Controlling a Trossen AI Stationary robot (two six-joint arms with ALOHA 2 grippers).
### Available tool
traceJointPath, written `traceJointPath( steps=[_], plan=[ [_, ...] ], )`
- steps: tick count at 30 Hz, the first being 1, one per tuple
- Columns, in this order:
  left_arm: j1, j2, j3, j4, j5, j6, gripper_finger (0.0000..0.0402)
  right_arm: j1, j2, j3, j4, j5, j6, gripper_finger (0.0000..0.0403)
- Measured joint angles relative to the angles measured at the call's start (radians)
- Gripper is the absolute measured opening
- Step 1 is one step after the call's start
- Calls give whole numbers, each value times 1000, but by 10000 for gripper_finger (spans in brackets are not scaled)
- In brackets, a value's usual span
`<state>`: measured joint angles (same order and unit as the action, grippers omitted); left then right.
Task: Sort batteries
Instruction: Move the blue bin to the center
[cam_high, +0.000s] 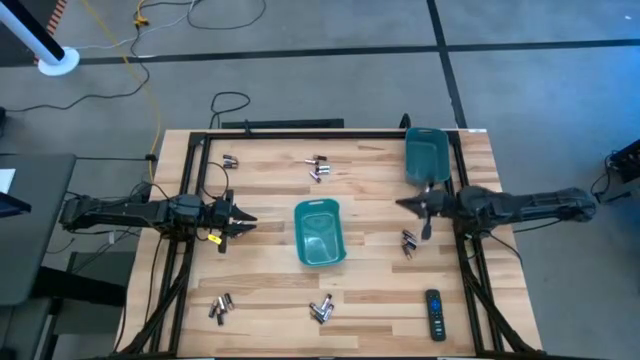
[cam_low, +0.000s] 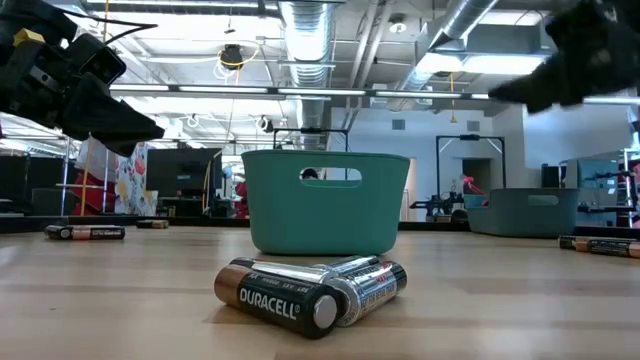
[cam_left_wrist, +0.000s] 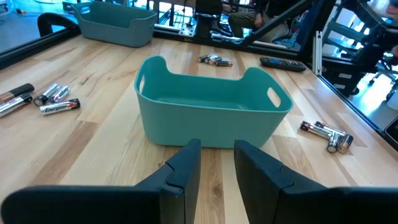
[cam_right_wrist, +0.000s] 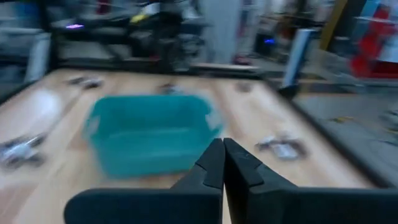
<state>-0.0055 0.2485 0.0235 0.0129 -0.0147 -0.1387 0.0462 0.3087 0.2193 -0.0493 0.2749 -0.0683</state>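
Observation:
Small batteries lie in several clusters on the wooden table: two at the far side (cam_high: 229, 160) (cam_high: 319, 168), one at the right (cam_high: 409, 242), two near the front (cam_high: 220, 307) (cam_high: 322, 309). The front cluster (cam_low: 310, 290) shows a dark copper-ended cell beside silvery ones. A teal bin (cam_high: 320, 232) stands mid-table, a second teal bin (cam_high: 425, 155) at the far right. My left gripper (cam_high: 245, 219) (cam_left_wrist: 217, 158) hovers left of the middle bin, open and empty. My right gripper (cam_high: 405, 203) (cam_right_wrist: 222, 163) hovers right of that bin, shut with nothing between its fingers.
A black remote control (cam_high: 434, 314) lies at the table's near right corner. A black frame (cam_high: 200, 140) runs along the table's far and side edges. Bare wood shows between the middle bin and each gripper. Cables lie on the floor beyond the table.

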Motion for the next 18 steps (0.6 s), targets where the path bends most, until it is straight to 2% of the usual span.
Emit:
traceJointPath(
  steps=[5, 12, 18],
  plan=[
    [0, 0, 0, 0, 0, 0, 91, -80, 76, 250, -317, 128, 136, 4],
    [0, 0, 0, 0, 0, 0, 91, -249, 284, 585, -656, 135, 414, 3],
    [0, 0, 0, 0, 0, 0, 91, -375, 401, 741, -828, 135, 554, 8]
  ],
)
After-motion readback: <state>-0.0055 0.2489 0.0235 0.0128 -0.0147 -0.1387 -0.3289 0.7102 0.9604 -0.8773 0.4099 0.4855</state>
